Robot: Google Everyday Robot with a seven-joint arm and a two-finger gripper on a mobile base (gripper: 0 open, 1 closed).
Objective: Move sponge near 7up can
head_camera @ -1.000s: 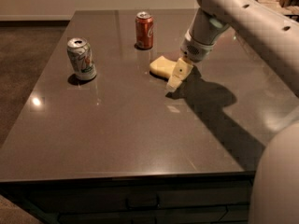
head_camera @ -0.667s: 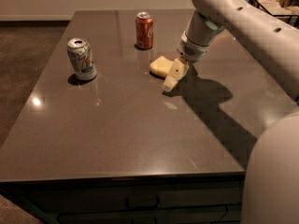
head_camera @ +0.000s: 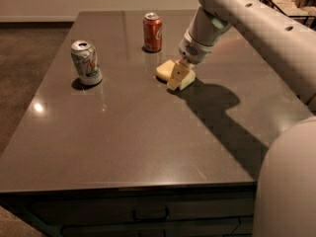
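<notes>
The pale yellow sponge [head_camera: 165, 68] lies on the dark table [head_camera: 128, 132], right of centre towards the back. The 7up can [head_camera: 86, 62] stands upright near the table's left side, well apart from the sponge. My gripper [head_camera: 178, 77] hangs from the white arm [head_camera: 232, 19], which comes in from the upper right. The gripper is low over the sponge's middle and hides that part of it. I cannot tell whether it touches the sponge.
A red-orange soda can [head_camera: 152, 32] stands upright just behind the sponge. The arm's shadow falls on the table to the right of the gripper. The robot's white body [head_camera: 289, 186] fills the lower right. A wire rack [head_camera: 286, 1] stands beyond the table's far right corner.
My gripper has moved a little left, over the sponge's middle. The sponge and both cans have not moved.
</notes>
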